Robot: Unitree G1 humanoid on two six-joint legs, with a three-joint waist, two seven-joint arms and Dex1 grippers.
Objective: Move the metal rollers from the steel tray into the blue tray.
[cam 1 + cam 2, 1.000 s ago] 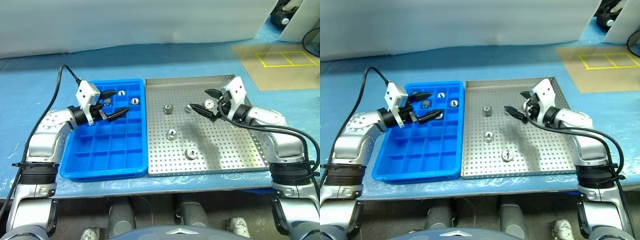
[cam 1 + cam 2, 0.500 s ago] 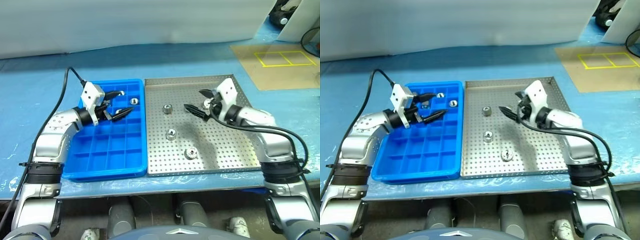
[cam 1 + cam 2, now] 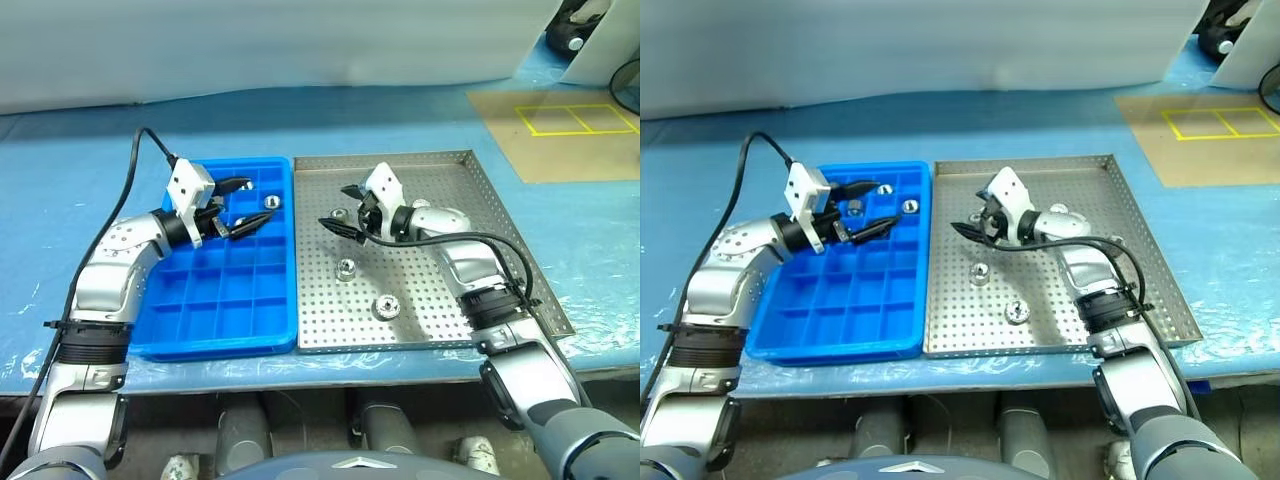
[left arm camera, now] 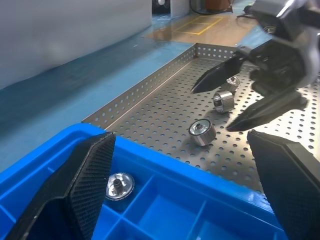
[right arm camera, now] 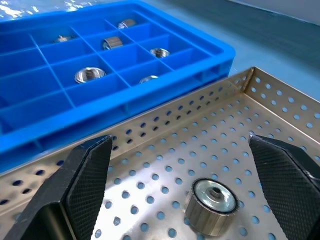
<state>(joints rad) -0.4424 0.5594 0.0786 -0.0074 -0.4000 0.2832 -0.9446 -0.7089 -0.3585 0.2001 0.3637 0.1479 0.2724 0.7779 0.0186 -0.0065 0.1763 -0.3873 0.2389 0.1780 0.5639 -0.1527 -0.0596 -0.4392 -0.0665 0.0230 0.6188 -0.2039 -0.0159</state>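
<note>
Reaching with jaws wide, right gripper (image 3: 340, 207) hovered near a metal roller (image 5: 210, 198) in the steel tray (image 3: 480, 200); it needed centring and lowering before closing

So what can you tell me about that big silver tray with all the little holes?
The steel tray is a large square of shiny silver metal. Its flat floor is dotted all over with small round holes, and a low raised rim, also perforated, runs around it. It lies flat on the blue-covered table, right beside the blue tray, edges nearly meeting. Several metal rollers sit loose on its floor. The right claw hangs open just above one roller near the tray's far left part.
</note>
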